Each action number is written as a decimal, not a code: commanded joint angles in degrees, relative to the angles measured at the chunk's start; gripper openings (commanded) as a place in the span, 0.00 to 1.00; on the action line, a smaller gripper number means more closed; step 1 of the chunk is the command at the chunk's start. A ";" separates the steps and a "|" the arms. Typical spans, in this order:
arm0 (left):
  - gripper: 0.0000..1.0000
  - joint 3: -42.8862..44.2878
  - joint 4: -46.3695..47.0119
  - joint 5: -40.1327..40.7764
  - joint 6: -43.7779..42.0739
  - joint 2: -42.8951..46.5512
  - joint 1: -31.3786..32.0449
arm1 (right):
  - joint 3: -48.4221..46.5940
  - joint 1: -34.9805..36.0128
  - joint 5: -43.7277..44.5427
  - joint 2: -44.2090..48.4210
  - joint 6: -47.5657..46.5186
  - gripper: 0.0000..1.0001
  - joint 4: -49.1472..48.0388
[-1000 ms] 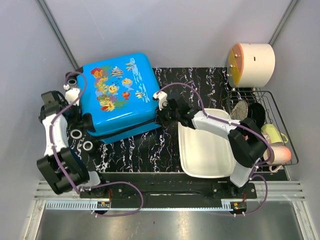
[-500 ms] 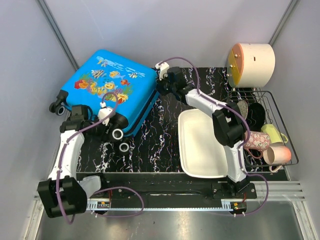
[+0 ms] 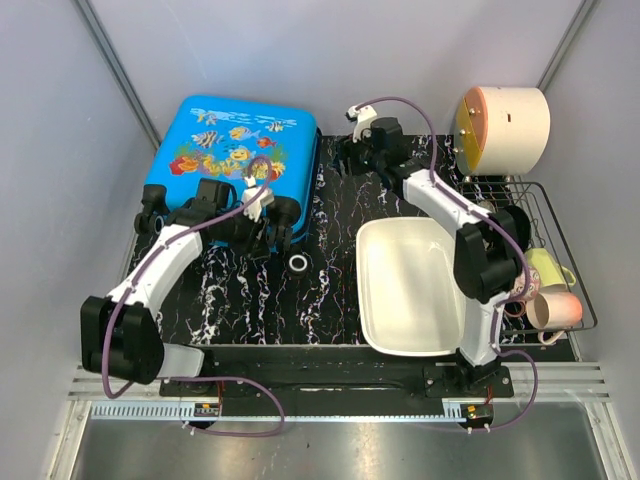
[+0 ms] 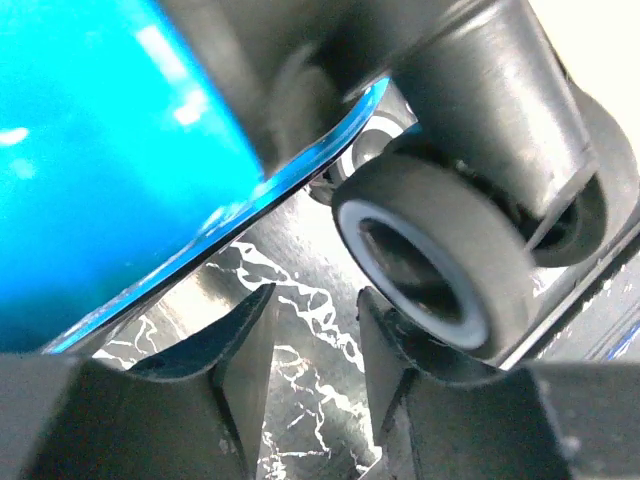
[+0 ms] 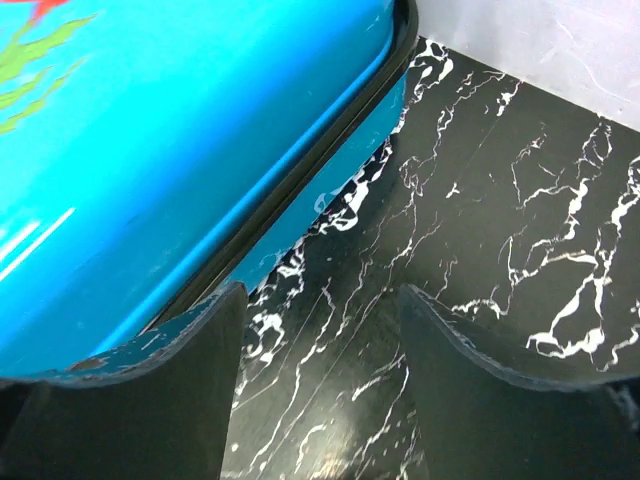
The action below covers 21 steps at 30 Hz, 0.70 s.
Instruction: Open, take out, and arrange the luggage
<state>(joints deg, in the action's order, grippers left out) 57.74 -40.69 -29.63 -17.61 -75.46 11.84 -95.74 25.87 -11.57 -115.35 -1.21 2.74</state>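
The luggage (image 3: pixel 232 150) lies closed at the back left of the marble mat, fish print up, with its black wheels (image 3: pixel 298 262) at the near end. My left gripper (image 3: pixel 272 222) sits at that wheel end. In the left wrist view it (image 4: pixel 315 293) is open, only mat between its fingers, a wheel (image 4: pixel 430 262) just right of them and the blue shell (image 4: pixel 100 150) upper left. My right gripper (image 3: pixel 352 158) is off the luggage's right edge. It (image 5: pixel 320 290) stands open over bare mat, beside the blue shell and black trim (image 5: pixel 300 160).
A white basin (image 3: pixel 410 290) lies on the mat's right half. A wire rack (image 3: pixel 530 190) with cups stands at the far right, with a cream drum (image 3: pixel 510 125) behind it. Grey walls close in on the left, back and right.
The luggage has swung round and back toward the back-left corner. My right gripper has opened and come off its edge, moving back. My left gripper has travelled right to the wheel end.
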 commanded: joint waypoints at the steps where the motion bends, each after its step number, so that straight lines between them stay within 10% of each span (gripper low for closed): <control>1: 0.47 5.89 4.58 -1.56 6.36 -3.47 0.11 | 3.10 0.33 -3.19 9.87 2.69 0.72 4.54; 10: 0.99 11.43 -8.71 1.85 3.61 9.36 2.75 | 16.02 -0.55 -6.89 23.14 10.52 0.79 10.18; 21: 0.99 7.21 3.32 16.78 33.41 7.79 12.95 | 19.81 -2.93 -6.18 25.44 13.52 0.88 9.56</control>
<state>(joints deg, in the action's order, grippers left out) 65.32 -43.11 -20.67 4.71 -64.88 24.27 -76.20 23.77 -16.73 -92.03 10.96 13.76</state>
